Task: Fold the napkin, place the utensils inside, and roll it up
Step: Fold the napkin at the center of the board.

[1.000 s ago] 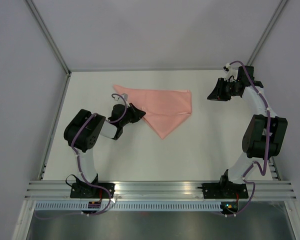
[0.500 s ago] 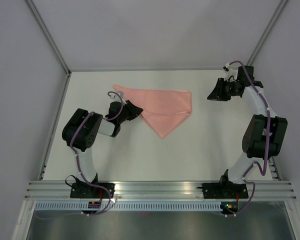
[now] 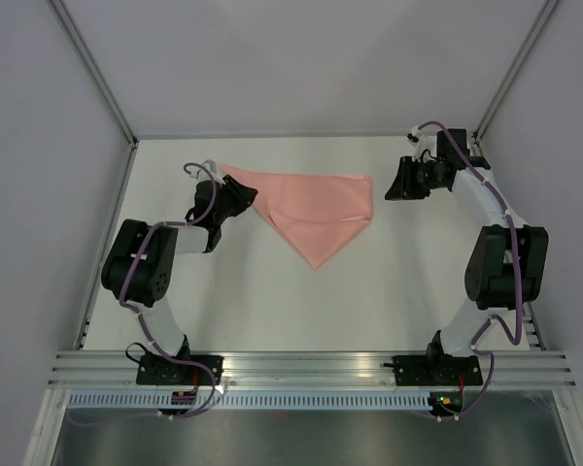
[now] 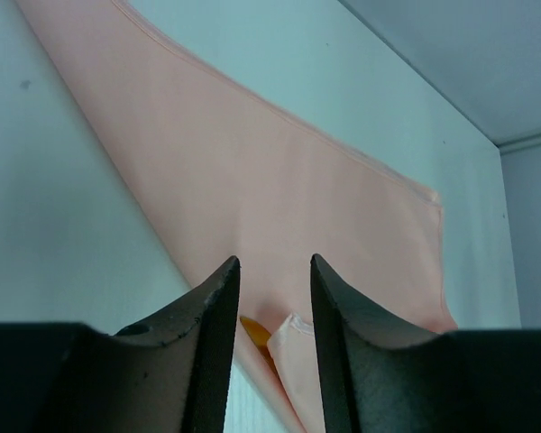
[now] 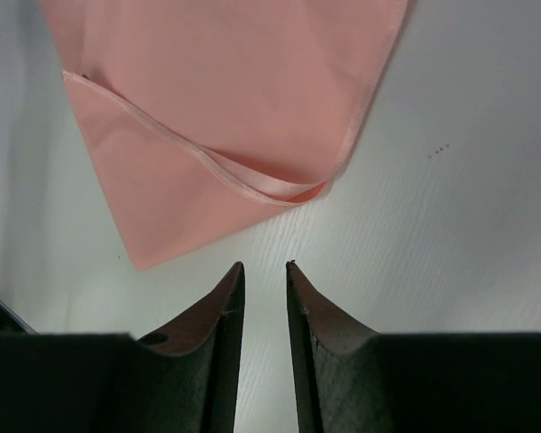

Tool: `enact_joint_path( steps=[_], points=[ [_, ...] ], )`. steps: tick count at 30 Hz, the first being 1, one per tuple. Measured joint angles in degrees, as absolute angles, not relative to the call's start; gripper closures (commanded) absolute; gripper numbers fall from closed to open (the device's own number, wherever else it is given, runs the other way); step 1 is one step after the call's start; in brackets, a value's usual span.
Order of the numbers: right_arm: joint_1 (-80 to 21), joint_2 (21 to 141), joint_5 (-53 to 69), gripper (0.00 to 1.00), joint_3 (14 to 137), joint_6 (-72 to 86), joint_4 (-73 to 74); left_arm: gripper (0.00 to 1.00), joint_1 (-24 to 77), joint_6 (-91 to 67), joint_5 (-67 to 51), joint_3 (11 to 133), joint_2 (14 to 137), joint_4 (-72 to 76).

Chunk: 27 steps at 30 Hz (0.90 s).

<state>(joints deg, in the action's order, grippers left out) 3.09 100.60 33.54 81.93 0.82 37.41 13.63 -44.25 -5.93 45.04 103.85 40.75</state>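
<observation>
I am working on the pale salmon-pink, slightly shiny cloth napkin [image 3: 316, 209], which is lying folded into a triangle toward 12 o'clock on the white table [image 3: 272, 301]. Its long edge is facing 12 and its point is aiming at 6.

My left gripper [image 4: 270, 263] is hovering over the napkin's 9 o'clock corner, fingers parted and holding nothing. My right gripper [image 5: 263, 265] is sitting just off the 3 o'clock corner, its fingers a narrow gap apart and also empty.

The thin stick utensil with the orange-yellow part [image 4: 252, 330] is peeking out from under a folded flap near my left fingertips. Most of it is hidden, so I cannot tell how it is lying inside.

I am judging that the fold and the insertion are done and that the rolling is what is in hand. To do it well, I should be pinching both layers at the corner, not the top flap alone. I should also be turning the cloth tightly over the utensil, with the other gripper pinning the far side so the slippery fabric is not sliding or letting the stick escape.
</observation>
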Motion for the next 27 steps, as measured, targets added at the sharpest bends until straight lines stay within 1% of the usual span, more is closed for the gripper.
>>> enact_joint_path(
  steps=[9,16,27],
  points=[
    [-0.8,100.4,32.8,0.68,81.7,-0.5,39.0,0.51,8.5,-44.3,2.4,59.1,105.1,22.7],
    [-4.4,100.3,32.6,0.68,79.5,-1.4,39.1,0.50,4.9,-43.0,4.1,74.1,114.6,10.9],
    [-3.9,100.3,32.6,0.68,79.3,-1.7,39.0,0.50,4.5,-42.1,4.3,88.8,125.1,-1.6]
  ],
)
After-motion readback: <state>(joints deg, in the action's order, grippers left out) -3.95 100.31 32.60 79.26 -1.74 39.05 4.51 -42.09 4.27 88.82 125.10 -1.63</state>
